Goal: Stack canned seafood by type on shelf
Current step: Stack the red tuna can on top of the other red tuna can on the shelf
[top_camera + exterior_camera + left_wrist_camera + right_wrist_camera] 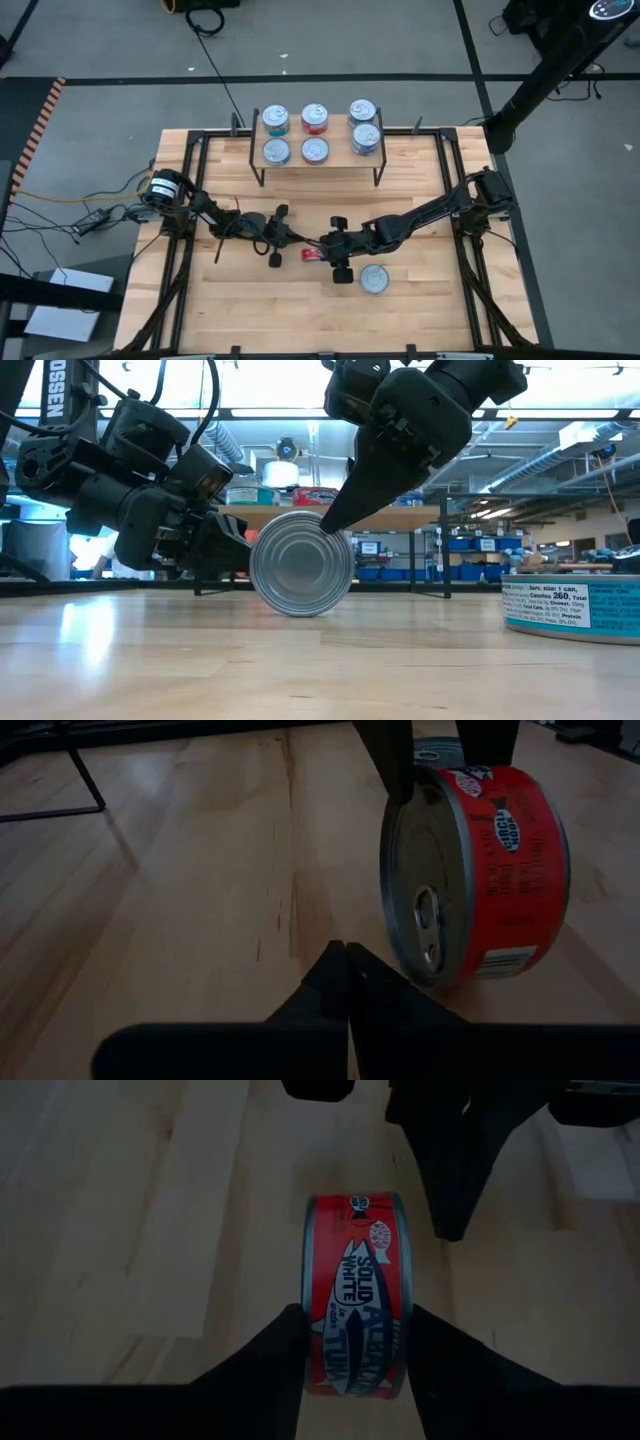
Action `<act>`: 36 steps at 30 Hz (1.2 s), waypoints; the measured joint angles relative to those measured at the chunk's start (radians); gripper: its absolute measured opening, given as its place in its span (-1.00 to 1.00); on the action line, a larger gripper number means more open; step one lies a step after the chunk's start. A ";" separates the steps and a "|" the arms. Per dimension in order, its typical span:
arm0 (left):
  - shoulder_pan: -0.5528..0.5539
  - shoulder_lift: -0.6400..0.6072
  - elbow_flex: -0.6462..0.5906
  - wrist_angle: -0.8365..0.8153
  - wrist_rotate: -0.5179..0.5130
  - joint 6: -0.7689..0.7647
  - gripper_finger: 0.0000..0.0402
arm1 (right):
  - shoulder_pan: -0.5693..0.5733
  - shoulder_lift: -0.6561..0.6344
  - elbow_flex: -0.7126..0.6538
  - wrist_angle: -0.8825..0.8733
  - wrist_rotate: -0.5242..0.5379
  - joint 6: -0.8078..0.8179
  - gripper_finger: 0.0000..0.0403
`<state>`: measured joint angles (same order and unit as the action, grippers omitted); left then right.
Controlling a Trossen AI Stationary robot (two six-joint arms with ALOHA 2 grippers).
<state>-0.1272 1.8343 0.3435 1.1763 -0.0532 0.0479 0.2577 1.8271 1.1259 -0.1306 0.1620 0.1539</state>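
Red tuna can (355, 1295) stands on its rim mid-counter (250, 310), clamped across its flat ends by the right fingers (280, 1360). Left fingers (345, 965), pressed together, point at its lid from just beside. Open wood surrounds it; a teal can (374, 279) lies near.

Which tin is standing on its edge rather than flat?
The red tin between the right gripper fingers, mid-table. The loose teal tin beside it and the shelf tins all lie flat.
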 joint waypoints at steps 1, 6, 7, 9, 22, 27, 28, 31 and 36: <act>0.000 0.000 0.000 0.000 0.000 0.000 -1.00 | 0.001 -0.003 0.000 0.000 0.001 0.000 -0.24; 0.000 0.000 0.000 0.003 0.001 -0.001 -1.00 | 0.013 -0.038 0.000 -0.017 0.003 0.007 -0.24; 0.000 0.000 0.000 0.005 0.002 -0.002 -1.00 | 0.016 -0.047 0.000 -0.025 0.006 0.007 -0.24; 0.000 0.000 0.000 0.008 0.003 -0.003 -1.00 | 0.021 -0.062 0.000 -0.043 0.026 0.008 -0.24; 0.000 0.000 0.000 0.009 0.002 -0.008 -1.00 | 0.031 -0.217 0.000 -0.154 0.332 -0.132 -0.23; 0.000 0.000 0.000 0.008 0.002 -0.008 -1.00 | 0.013 -0.235 0.000 -0.107 0.514 -0.357 -0.23; 0.000 0.000 0.000 0.008 0.002 -0.008 -1.00 | 0.008 -0.235 0.000 -0.082 0.555 -0.412 -0.23; 0.000 0.000 0.000 0.008 0.002 -0.018 -1.00 | -0.009 -0.231 0.000 0.021 0.669 -0.609 -0.23; 0.000 0.000 0.000 0.008 0.001 -0.023 -1.00 | -0.056 -0.228 0.000 0.226 0.773 -0.949 -0.23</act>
<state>-0.1272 1.8343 0.3439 1.1847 -0.0525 0.0254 0.2020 1.5990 1.1259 0.0958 0.9345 -0.7956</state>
